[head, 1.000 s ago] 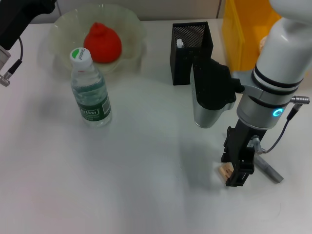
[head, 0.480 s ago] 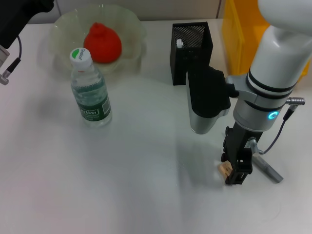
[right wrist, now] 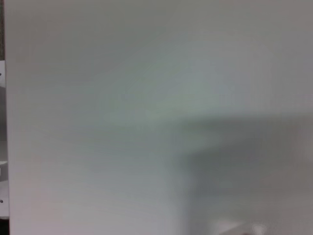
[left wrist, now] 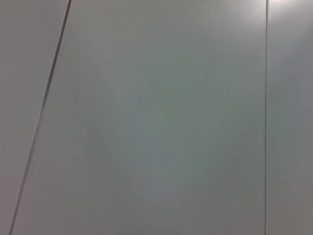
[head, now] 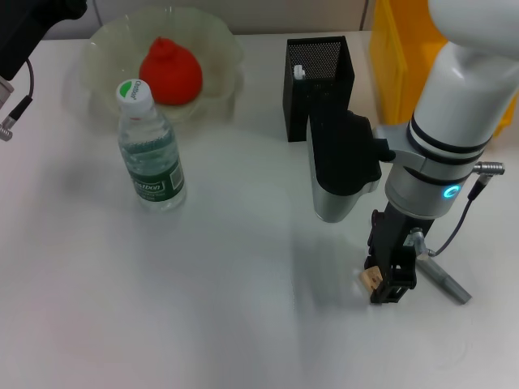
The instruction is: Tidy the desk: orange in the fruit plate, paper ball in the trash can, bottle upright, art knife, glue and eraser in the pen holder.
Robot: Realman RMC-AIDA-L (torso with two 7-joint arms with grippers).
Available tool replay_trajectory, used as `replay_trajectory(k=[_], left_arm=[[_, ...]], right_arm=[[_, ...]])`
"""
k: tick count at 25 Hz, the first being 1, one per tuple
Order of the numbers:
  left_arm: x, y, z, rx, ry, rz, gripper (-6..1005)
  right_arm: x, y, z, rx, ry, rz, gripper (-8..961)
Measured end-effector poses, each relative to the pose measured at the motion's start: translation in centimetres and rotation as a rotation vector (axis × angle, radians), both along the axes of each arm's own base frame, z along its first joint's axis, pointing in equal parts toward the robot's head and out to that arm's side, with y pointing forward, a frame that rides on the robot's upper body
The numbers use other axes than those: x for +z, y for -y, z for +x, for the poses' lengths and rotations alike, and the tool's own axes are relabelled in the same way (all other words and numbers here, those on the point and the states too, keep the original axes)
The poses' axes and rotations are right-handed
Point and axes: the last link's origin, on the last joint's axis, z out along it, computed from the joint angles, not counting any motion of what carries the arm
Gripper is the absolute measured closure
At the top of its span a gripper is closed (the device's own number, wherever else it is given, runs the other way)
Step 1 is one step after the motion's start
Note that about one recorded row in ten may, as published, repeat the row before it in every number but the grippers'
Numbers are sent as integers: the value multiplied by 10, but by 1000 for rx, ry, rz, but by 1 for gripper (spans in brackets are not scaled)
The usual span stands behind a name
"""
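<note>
The right gripper (head: 388, 279) points down at the white table (head: 227, 308), its black fingers (head: 395, 285) closed about a small tan eraser (head: 372, 279) whose pale end pokes out on the side toward the middle of the table; whether the eraser rests on the table or hangs just clear of it cannot be told. Just beside the gripper on its outer side lies a grey art knife (head: 442, 279), slanted on the table, its near end hidden behind the fingers, so contact cannot be judged. Beyond the gripper, farther from the robot, stands the black mesh pen holder (head: 319, 74), upright, with something white showing inside its rim; the bulky black and grey wrist housing (head: 340, 166) of the right arm sits between the gripper and the holder. Behind the arm rises a yellow bin (head: 405, 57). Well apart from the gripper, across the table, a clear water bottle (head: 150, 150) with a green label and white cap stands upright, and past it a pale fruit plate (head: 219, 49) holds the orange (head: 170, 71). The left gripper is out of sight; only that arm's dark body (head: 28, 32) shows at the far corner. Both wrist views show only plain pale surface.
</note>
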Motion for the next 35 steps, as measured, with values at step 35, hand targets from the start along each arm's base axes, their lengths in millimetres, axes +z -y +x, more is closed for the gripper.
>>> replay_trajectory(k=[35], left_arm=[[8,1,-6,10,-28,58,481]], right_arm=[[84,-88,25,-251,-1088,755,499]])
